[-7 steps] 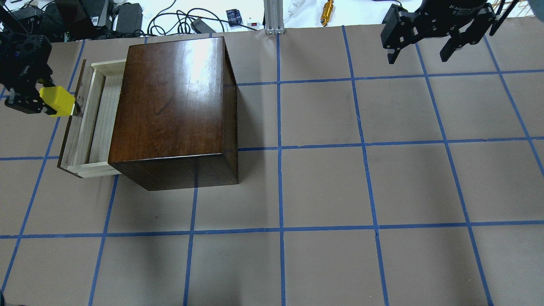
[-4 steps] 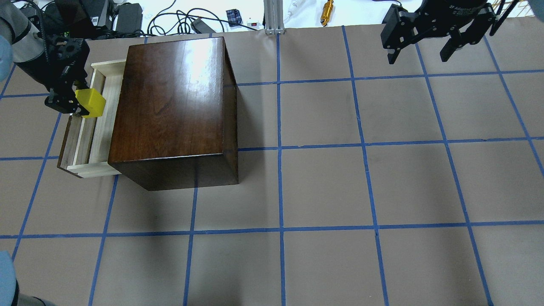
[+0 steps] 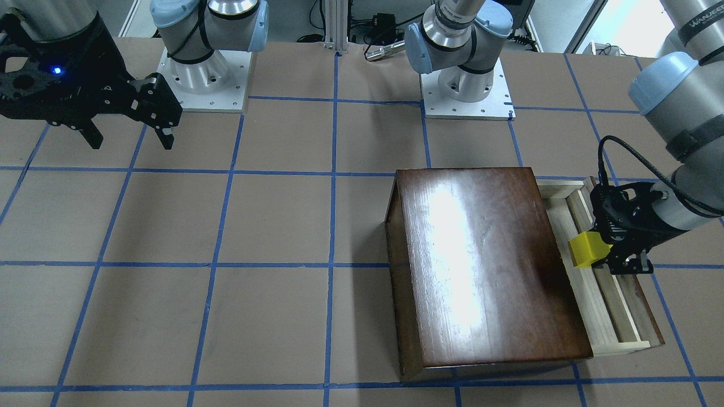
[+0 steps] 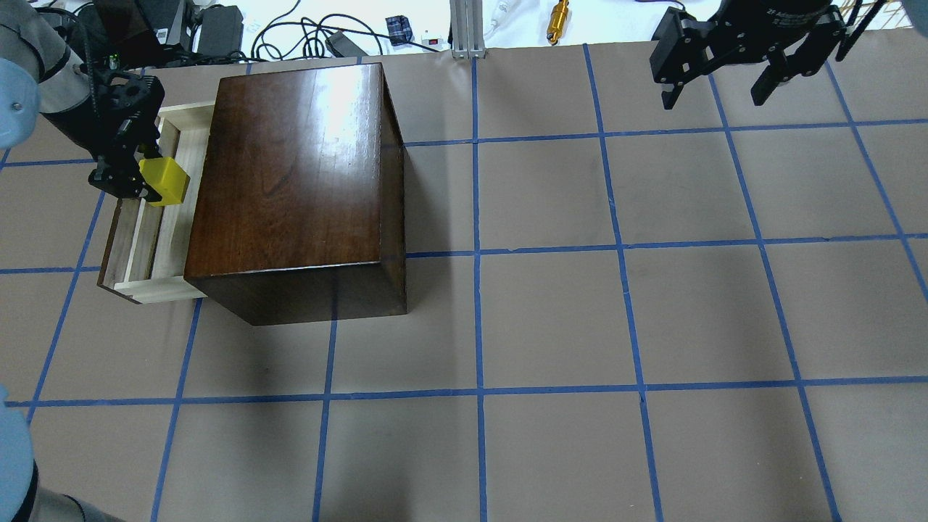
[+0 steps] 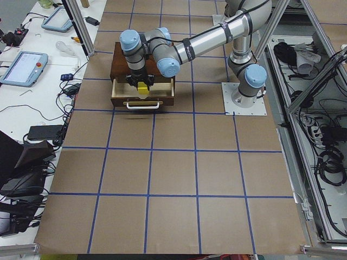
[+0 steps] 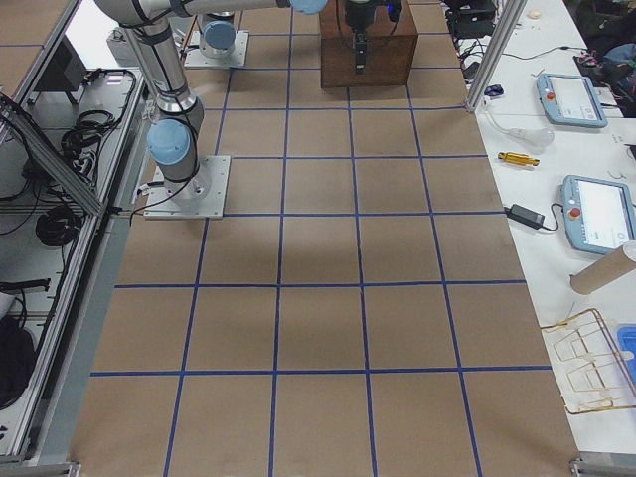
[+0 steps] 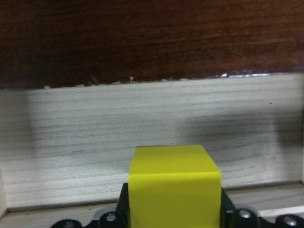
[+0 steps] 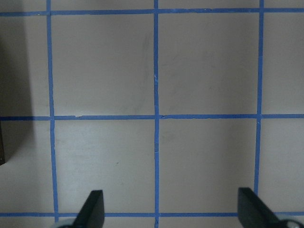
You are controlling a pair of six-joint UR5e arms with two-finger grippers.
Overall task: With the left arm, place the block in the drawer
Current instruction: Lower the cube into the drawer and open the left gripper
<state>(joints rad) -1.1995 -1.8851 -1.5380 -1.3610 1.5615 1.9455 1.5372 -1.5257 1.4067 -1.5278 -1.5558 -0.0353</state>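
Observation:
My left gripper (image 4: 148,185) is shut on the yellow block (image 4: 165,181) and holds it over the open drawer (image 4: 145,250) of the dark-brown cabinet (image 4: 297,181). In the front-facing view the block (image 3: 588,250) sits over the drawer's pale-wood floor (image 3: 594,305), held in the left gripper (image 3: 608,257). The left wrist view shows the block (image 7: 175,187) in the jaws, just above the drawer floor (image 7: 142,128). The side view shows the block (image 5: 142,86) above the drawer (image 5: 142,100). My right gripper (image 4: 721,90) is open and empty, high at the upper left in the front-facing view (image 3: 130,138).
The cabinet stands on the brown table with a blue tape grid (image 4: 551,319). Cables, a power brick and a brass part (image 4: 558,20) lie beyond the table's far edge. The right wrist view shows only bare table (image 8: 156,118) below the open fingers.
My left gripper has carried the yellow block from outside the drawer's front panel to over the drawer's inside and lowered it. The right arm has not moved.

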